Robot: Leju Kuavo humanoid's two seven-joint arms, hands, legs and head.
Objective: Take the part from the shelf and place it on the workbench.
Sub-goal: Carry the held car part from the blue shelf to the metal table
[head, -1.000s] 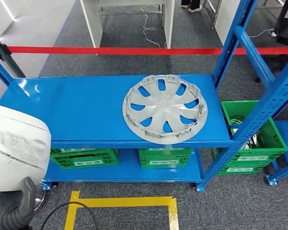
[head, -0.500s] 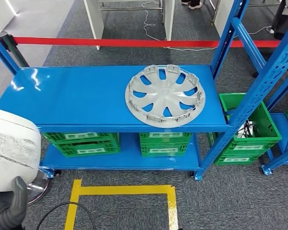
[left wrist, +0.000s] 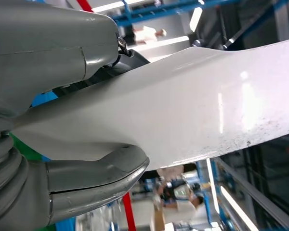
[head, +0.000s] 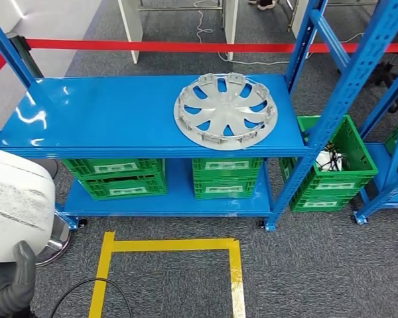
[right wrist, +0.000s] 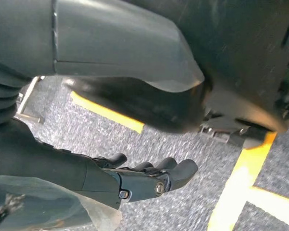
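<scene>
We step back, and the shelf (head: 136, 112) slides up the view.
Silver spoked part (head: 225, 110) lies flat there; right hand (right wrist: 150, 180) loose, empty; left hand grips a broad white part.

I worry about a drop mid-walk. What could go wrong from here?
1. The left hand grips the broad white part near one edge; it could slip or swing.
2. A black cable hangs in a loop from the robot, a possible snag.
3. The part juts out wide and might clip the blue shelf.

Blue shelf (head: 112, 112), silver wheel cover (head: 225, 110) lying flat on it
</scene>
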